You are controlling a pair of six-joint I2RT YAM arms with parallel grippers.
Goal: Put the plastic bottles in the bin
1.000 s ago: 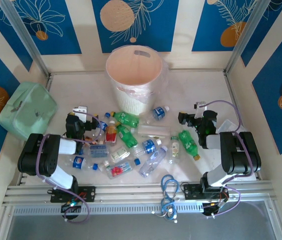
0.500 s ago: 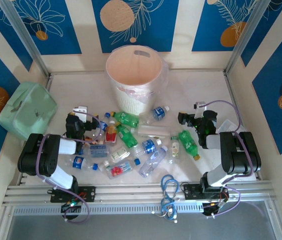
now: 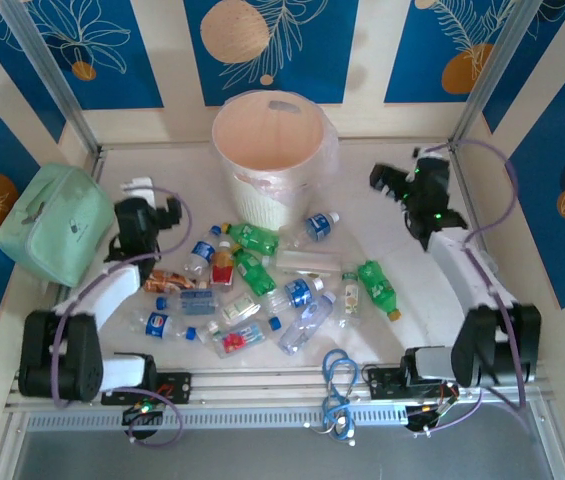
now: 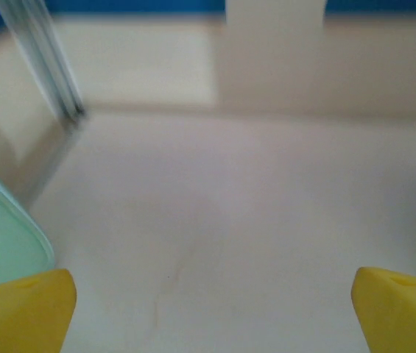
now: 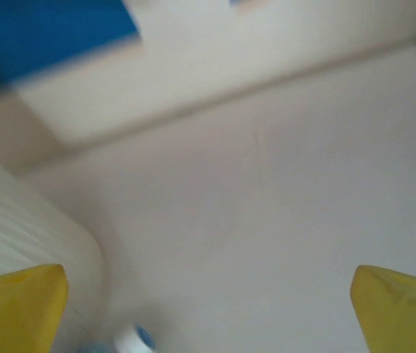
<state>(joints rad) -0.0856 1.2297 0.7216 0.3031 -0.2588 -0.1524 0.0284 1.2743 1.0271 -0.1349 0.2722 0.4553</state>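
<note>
Left end effector (image 3: 159, 208) spread, empty — near mint-green bag (image 3: 52, 222). Right end effector (image 3: 387, 180) spread, empty, right of bin (image 3: 262, 208). Plastic bottles (image 3: 262, 280) scattered on table (image 3: 362, 215).

Wrist views blurred. Mint-green bag (image 4: 1, 235) cut by left edge; bin (image 5: 16, 228), bottle cap (image 5: 135, 340) cropped.

The top view is bright and evenly lit. The bench (image 3: 372, 190) is sharp, the plastic bottles (image 3: 262, 272) cast only short, soft shadows, and the liner of the bin (image 3: 262, 195) carries a pale sheen. Both wrist views are heavily blurred, perhaps from motion. The yellow fingertips (image 4: 23, 309) (image 5: 16, 305) have soft edges, the blue wall panel (image 5: 46, 29) smears, and the bench surface washes out to flat cream.
</note>
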